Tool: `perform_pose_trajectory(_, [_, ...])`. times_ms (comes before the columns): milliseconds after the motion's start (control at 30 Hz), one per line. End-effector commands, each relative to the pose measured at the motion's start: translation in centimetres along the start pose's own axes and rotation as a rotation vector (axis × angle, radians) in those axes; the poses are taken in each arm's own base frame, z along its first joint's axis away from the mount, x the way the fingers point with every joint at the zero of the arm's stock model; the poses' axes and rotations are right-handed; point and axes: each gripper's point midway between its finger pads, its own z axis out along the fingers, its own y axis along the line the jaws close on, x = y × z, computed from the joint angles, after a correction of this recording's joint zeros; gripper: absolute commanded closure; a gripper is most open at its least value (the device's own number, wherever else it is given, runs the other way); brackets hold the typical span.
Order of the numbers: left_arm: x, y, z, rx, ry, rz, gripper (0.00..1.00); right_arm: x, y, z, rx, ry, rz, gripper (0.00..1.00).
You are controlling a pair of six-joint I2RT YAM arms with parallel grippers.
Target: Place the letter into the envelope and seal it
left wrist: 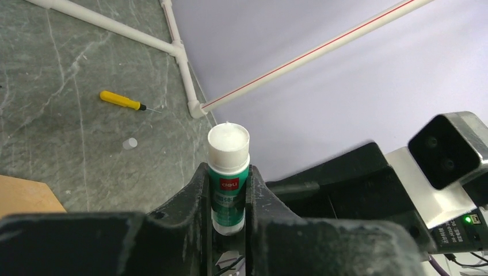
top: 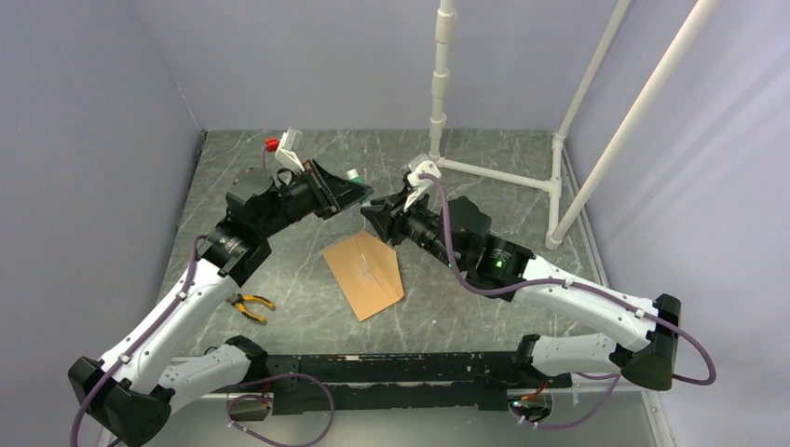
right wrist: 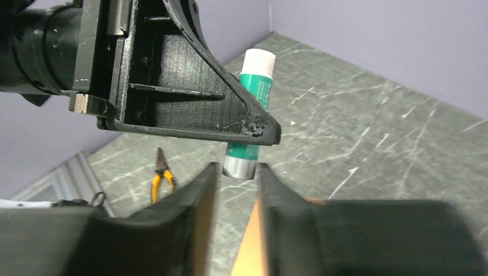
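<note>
**Gluing step, I reckon**

The left gripper (left wrist: 228, 179) is clenched on the uncapped glue stick (left wrist: 228, 150). The right gripper (right wrist: 237, 171) is parted and empty at its base. The envelope (top: 365, 277) lies mid-counter, toward the near edge; can't spot the letter separately. Next up: bring the glue down onto it.

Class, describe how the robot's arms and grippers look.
The left arm and right arm: white link shells, black joints. The left gripper and right gripper: black, angular, scuffed whitish. A purple cable runs along each arm; a green light on the right.
</note>
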Motion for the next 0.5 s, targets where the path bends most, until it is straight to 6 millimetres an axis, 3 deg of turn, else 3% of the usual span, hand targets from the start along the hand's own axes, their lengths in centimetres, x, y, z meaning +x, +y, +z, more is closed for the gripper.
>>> perform_pose_trajectory(0, [-1.0,-2.8,-0.8,0.107,-0.043,0.036,0.98,-1.8,0.3,-1.1,-0.011,-0.036,0.084,0.49])
perform_pose_trajectory(67, [-1.8,-3.5,-1.5,0.113,-0.086,0.032,0.98,-2.7,0.5,-1.7,-0.024,-0.063,0.114,0.34])
perform_pose_trajectory(167, [-2.6,-4.3,-2.1,0.109,-0.118,0.022,0.98,-3.3,0.5,-1.8,-0.023,-0.081,0.119,0.3])
perform_pose_trajectory(200, [-2.7,-4.6,-2.2,0.115,-0.12,0.021,0.98,-3.3,0.4,-1.6,-0.013,-0.073,0.11,0.31])
perform_pose_trajectory(367, [-2.5,-5.3,-2.3,0.123,-0.088,0.028,0.97,-3.8,0.8,-0.7,-0.02,-0.067,0.092,0.59])
perform_pose_trajectory(467, [-2.4,-5.5,-2.3,0.141,-0.085,0.021,0.98,-4.4,1.1,-0.6,-0.035,-0.086,0.1,0.67])
